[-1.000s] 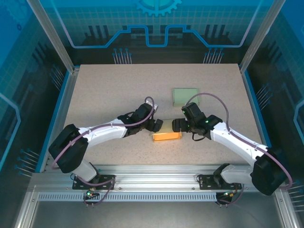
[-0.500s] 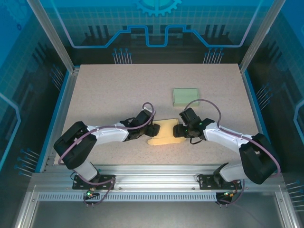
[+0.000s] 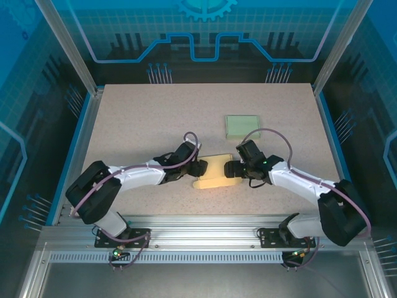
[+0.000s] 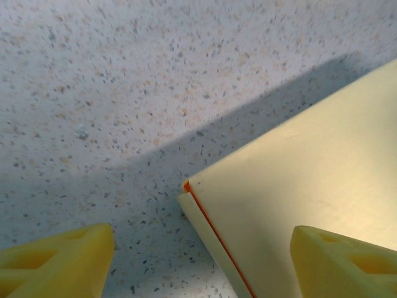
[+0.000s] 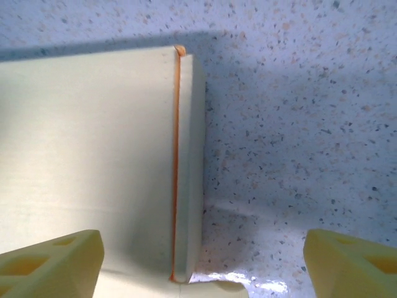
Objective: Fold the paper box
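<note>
- Speckled surface, blue-walled enclosure around it.
- Pale yellow paper box lies flat between the two grippers, with an orange line along its folded edge.
- left gripper: fingers spread wide, holding nothing; a box corner sits between them.
- right gripper: fingers spread wide, holding nothing; the box's edge runs between them.
- green pad lies well beyond the right gripper.

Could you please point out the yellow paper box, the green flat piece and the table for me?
yellow paper box [image 3: 213,172]: top external view, middle of its upper face.
green flat piece [image 3: 242,126]: top external view, its centre.
table [image 3: 142,118]: top external view, bare speckled surface.
</note>
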### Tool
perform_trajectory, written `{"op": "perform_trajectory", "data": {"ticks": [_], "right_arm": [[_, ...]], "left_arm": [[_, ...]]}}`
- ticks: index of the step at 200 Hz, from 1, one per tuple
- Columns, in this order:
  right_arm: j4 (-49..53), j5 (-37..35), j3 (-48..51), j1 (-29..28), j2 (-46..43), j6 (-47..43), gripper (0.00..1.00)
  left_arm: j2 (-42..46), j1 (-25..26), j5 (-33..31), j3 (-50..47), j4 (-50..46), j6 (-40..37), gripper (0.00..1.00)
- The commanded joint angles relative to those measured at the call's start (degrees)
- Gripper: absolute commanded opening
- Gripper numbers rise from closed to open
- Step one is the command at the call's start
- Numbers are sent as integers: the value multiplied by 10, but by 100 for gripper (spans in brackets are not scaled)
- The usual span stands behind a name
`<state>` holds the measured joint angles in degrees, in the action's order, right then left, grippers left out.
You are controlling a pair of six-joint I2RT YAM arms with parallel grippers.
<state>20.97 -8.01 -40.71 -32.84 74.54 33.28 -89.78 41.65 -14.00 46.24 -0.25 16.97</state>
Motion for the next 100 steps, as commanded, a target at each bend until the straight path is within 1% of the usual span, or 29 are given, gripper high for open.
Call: {"op": "perform_trajectory", "data": {"ticks": [1, 16, 37, 47, 72, 84, 100], "right_arm": [[20, 19, -5, 13, -37, 7, 92], [7, 46, 9, 24, -51, 18, 96], [-32, 90, 45, 41, -66, 41, 97], [-56, 111, 66, 50, -72, 54, 97], [-128, 168, 117, 73, -74, 83, 98], [-146, 178, 129, 79, -69, 90, 98], [-168, 185, 142, 81, -61, 96, 98]], "left_arm": [[31, -23, 18, 7, -9, 3, 75], [29, -38, 47, -7, 11, 24, 73], [17, -56, 109, -34, 65, 57, 69], [8, -62, 129, -42, 84, 70, 66], [-14, -65, 161, -47, 108, 87, 64], [-24, -66, 174, -47, 112, 90, 63], [-34, -66, 174, -49, 113, 95, 62]]}}
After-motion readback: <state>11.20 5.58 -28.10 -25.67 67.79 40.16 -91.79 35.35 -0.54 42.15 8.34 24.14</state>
